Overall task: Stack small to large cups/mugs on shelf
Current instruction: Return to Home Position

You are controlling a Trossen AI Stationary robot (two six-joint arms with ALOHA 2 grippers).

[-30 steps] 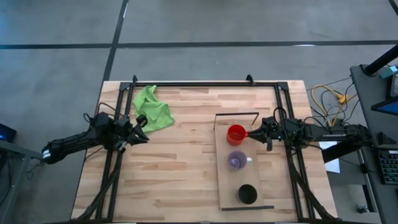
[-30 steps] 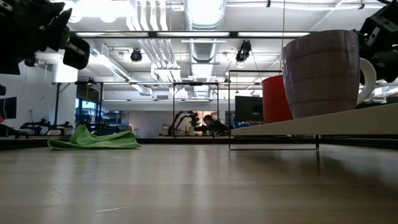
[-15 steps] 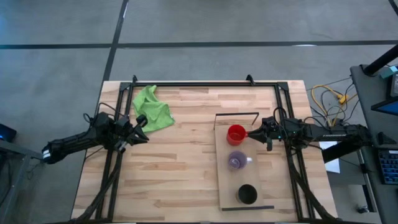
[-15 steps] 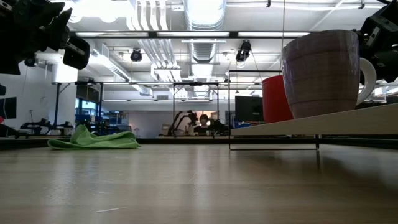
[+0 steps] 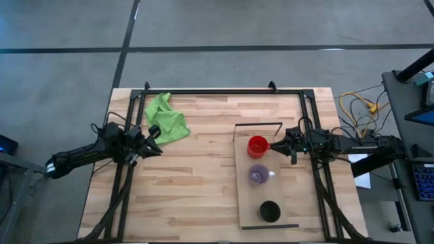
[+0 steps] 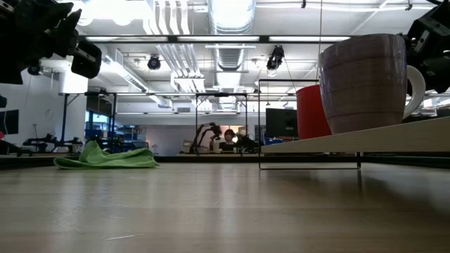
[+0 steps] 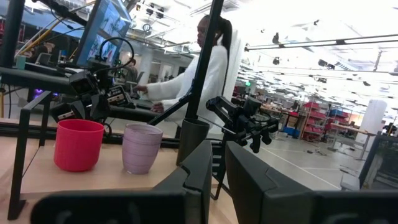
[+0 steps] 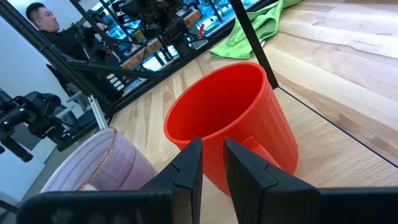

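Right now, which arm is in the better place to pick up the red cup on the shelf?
The right arm. Its gripper is right beside the red cup on the shelf, and nearly shut. The left gripper waits far across the table, near the green cloth.

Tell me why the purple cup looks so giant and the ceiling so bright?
In the low view, the purple cup stands nearest the camera on the shelf, so it looms over the red cup; the ceiling lights glare to white. In the high view, the light is even and the cups look similar in size.
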